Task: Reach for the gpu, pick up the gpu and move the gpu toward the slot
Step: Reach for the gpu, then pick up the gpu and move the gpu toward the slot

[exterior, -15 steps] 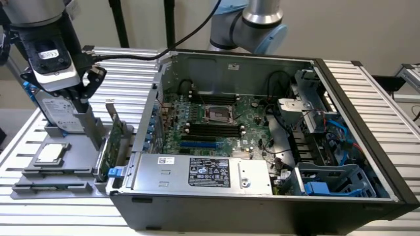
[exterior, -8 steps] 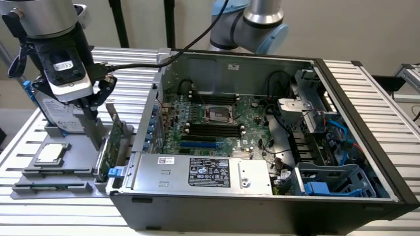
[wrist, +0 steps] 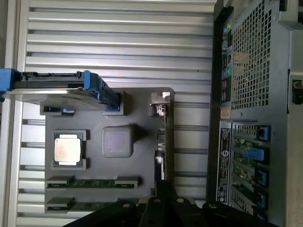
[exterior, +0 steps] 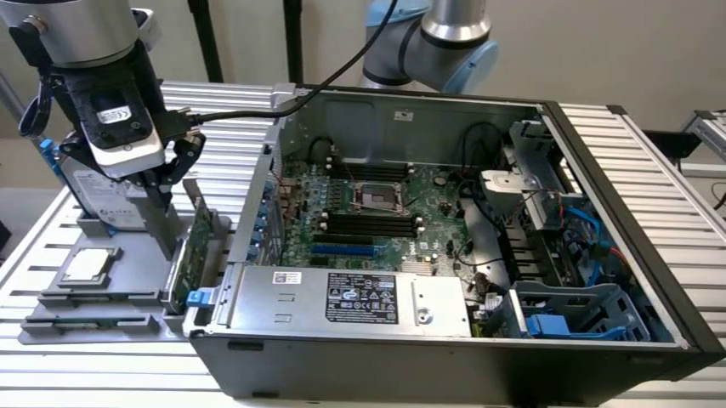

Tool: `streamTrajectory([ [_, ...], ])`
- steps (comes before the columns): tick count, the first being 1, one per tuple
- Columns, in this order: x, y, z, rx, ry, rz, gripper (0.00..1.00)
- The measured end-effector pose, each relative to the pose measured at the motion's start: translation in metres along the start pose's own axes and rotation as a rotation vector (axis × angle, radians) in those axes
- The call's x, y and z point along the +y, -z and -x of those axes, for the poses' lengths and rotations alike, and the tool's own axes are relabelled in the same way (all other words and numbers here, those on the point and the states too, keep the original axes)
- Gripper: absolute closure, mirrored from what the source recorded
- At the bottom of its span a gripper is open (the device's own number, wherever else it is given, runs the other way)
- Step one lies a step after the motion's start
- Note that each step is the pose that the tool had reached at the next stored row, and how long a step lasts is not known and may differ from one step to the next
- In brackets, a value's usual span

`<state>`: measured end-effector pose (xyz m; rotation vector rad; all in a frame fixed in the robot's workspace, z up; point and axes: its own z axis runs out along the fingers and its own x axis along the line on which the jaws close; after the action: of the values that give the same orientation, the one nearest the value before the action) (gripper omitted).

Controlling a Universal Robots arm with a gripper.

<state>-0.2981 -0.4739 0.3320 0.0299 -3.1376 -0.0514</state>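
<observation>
Closest to the wrist camera, the gripper [wrist: 163, 202] hangs in line with the gpu [wrist: 164, 137], over the end away from its silver bracket [wrist: 160, 100]. I cannot tell whether the gripper is spread or closed, and it appears to hold nothing. The gpu stands on edge in a slot of the grey holder tray [wrist: 142, 161], along the side nearest the computer case [wrist: 255, 94]. In the exterior view the gripper [exterior: 165, 183] sits just above the gpu [exterior: 195, 246]. Farther out on the tray are the small square chip [wrist: 66, 150] and the hard drive [wrist: 52, 89] in its blue frame. The main risk, I judge, is a grip taken off-centre on so thin a board. The gpu could then tip or bind in its slot as it lifts, dragging the tray with it. The case wall is near, so a tilted gpu could also knock against it on the way over.
</observation>
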Motion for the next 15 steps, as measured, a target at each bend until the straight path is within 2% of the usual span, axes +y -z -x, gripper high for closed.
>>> streamTrajectory([
  [10, 0.0000, 0.0000, 0.0000, 0.0000, 0.000, -0.0001, 0.88],
  [14, 0.0000, 0.0000, 0.0000, 0.0001, 0.000, -0.0001, 0.64],
  [15, 0.0000, 0.0000, -0.0001, -0.0001, 0.000, -0.0001, 0.64],
])
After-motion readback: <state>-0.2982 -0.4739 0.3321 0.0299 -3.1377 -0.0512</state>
